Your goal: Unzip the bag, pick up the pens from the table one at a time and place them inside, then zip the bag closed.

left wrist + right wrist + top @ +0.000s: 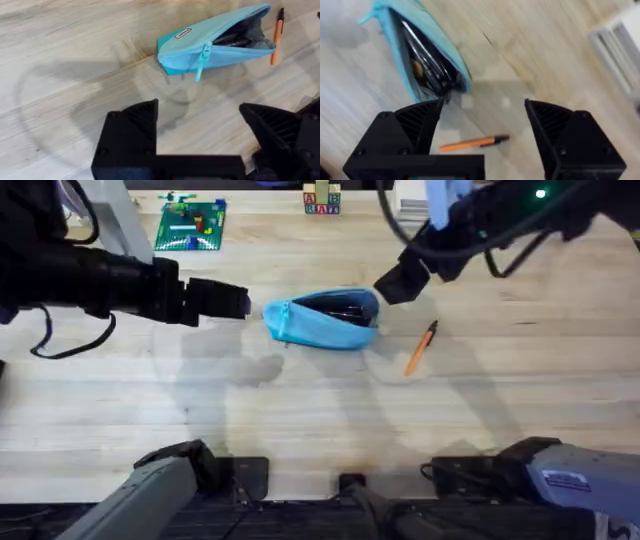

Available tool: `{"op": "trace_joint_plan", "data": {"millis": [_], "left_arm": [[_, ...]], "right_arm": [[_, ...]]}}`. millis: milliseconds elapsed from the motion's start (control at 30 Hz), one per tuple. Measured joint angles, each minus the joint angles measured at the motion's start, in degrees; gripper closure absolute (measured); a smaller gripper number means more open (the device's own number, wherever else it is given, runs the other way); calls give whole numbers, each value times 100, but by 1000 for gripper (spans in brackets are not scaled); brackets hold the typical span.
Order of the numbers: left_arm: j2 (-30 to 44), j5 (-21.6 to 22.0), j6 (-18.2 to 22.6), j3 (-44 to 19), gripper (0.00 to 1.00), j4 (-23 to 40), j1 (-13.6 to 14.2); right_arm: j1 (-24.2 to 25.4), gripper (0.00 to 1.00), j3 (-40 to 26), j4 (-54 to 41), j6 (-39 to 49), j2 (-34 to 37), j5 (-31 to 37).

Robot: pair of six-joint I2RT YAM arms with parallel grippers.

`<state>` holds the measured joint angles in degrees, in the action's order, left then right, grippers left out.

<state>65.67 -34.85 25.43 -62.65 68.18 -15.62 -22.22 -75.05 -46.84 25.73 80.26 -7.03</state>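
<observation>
On wood-grain table (300,410): soft oval bag (325,320) unzipped; slim pen (421,347) beside; both hands spread, empty.

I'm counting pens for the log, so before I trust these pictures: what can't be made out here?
- Inside the bag: dark shapes lie in the open mouth in the overhead and right wrist views, too shadowed and blurred to count.
- Zipper's far end: cut off by the right wrist view's edge.
</observation>
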Motion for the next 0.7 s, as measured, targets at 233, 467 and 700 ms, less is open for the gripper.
{"op": "trace_joint_plan", "data": {"millis": [233,467,700], "left_arm": [[1,0,0,0,6,0,0],[0,1,0,0,6,0,0],[1,0,0,0,6,0,0]], "right_arm": [[4,5,0,-929,-2477,-344,964],[78,5,0,-1994,-4947,-373,1183],[397,5,171,-2298,-6635,-373,1226]]}}
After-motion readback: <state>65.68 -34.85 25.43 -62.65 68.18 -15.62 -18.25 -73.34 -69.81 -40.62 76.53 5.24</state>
